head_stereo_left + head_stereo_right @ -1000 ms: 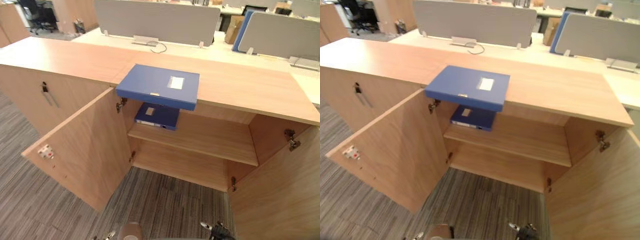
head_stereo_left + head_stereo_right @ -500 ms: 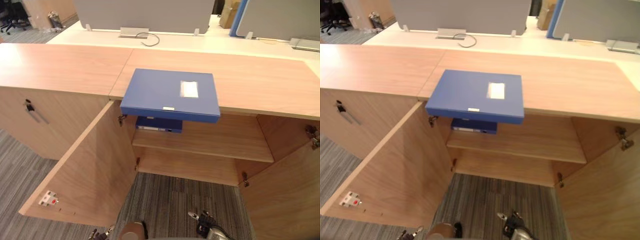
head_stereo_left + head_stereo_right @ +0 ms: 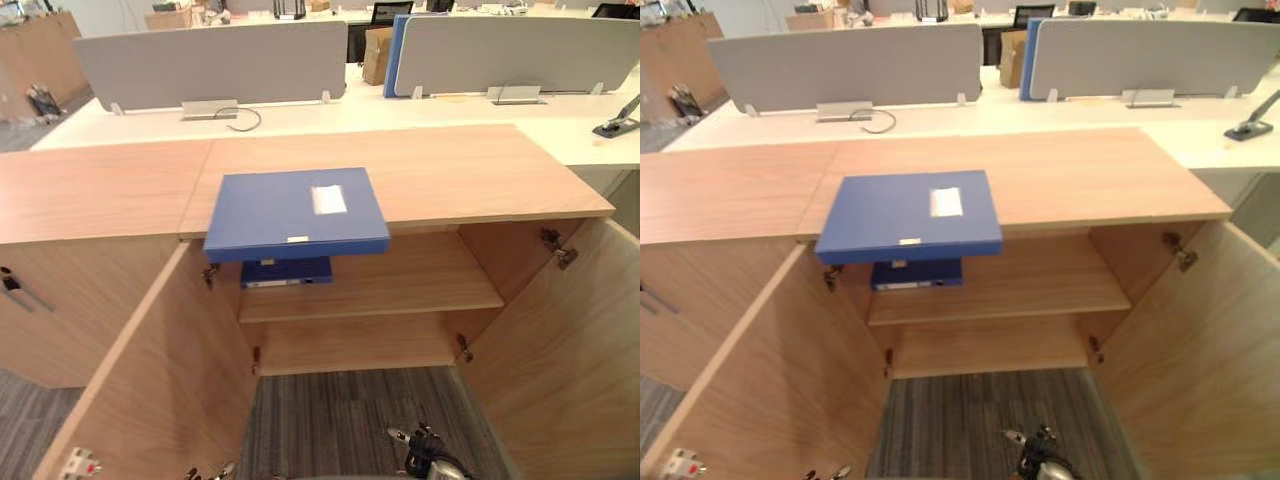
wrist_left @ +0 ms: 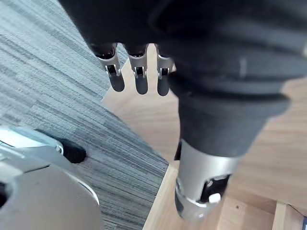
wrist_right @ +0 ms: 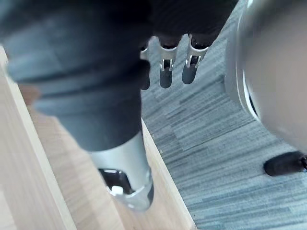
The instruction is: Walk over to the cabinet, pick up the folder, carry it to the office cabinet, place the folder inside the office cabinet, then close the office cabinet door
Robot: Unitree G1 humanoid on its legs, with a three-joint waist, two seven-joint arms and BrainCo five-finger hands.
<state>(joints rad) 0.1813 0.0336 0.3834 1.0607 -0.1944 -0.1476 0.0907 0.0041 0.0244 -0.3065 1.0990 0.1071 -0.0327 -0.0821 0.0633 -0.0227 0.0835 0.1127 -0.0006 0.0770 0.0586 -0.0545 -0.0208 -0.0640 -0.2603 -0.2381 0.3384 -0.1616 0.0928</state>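
So: flat blue box folder [image 3: 295,212] lies on light wood cabinet top [image 3: 450,170], overhanging front edge, w/ both doors [image 3: 150,380] open. Grey striped carpet [image 3: 350,420] below, grey desk dividers [image 3: 215,65] behind. Left hand [image 4: 140,79] & right hand [image 5: 165,72]: fingers straight, holding nothing.

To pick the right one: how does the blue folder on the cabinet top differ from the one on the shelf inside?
The top folder overhangs the front of the cabinet top; the shelf folder lies on the upper shelf beneath. The top folder shows its whole face; the shelf folder just its front. Both are blue, flat.
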